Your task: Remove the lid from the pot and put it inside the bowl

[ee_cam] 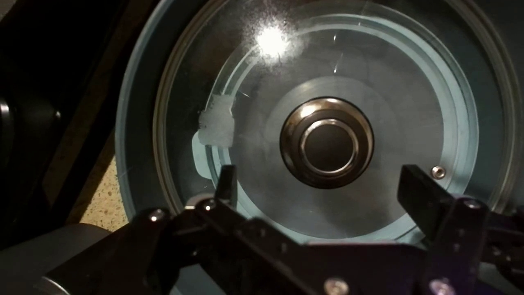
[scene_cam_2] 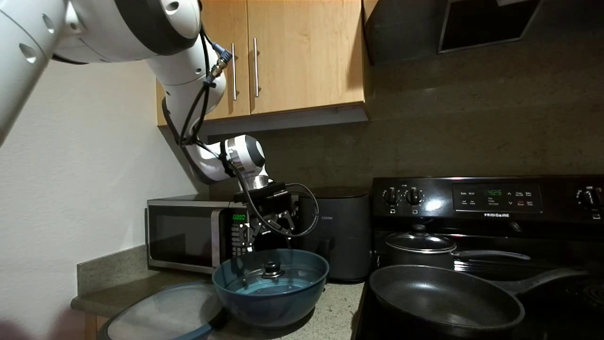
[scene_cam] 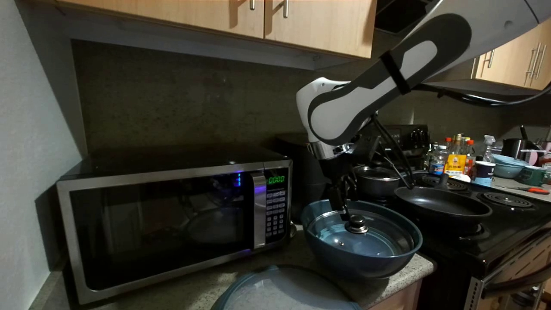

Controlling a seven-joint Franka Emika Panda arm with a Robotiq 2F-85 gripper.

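A round glass lid with a dark central knob (scene_cam: 357,224) (scene_cam_2: 272,270) (ee_cam: 327,142) lies inside the blue bowl (scene_cam: 355,265) (scene_cam_2: 273,307) (ee_cam: 122,123), knob up. My gripper (scene_cam: 344,204) (scene_cam_2: 271,242) (ee_cam: 318,175) is open and empty over the bowl, just above the lid. In the wrist view its fingers are spread wide, one to each side of the knob's line and apart from it. The dark pot (scene_cam: 376,189) (scene_cam_2: 420,258) stands on the stove behind the wide pan and has a glass lid of its own on it (scene_cam_2: 420,242).
A wide dark pan (scene_cam: 443,204) (scene_cam_2: 443,297) sits on the stove right beside the bowl. A microwave (scene_cam: 172,232) (scene_cam_2: 184,236) and a dark air fryer (scene_cam_2: 337,236) stand behind. A pale disc (scene_cam: 284,292) (scene_cam_2: 165,309) lies at the front. Upper cabinets (scene_cam: 318,26) hang overhead.
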